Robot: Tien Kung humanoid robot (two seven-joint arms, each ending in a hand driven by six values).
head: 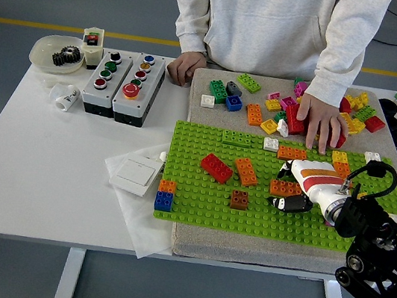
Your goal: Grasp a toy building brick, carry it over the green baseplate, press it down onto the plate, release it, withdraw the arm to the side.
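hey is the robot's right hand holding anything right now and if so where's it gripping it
It cannot be told. The right hand lies low over the green baseplate, its fingers against an orange brick, but the hold itself is hidden. The left hand is out of view.

place: likely lab – push-button boxes [120, 83] | gear dish [56, 53] – taped floor line [74, 29]

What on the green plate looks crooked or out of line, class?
The red brick and the orange brick beside it lie at a slant on the green plate, not square to its stud rows, so they look loosely placed. The small brown brick sits straight.
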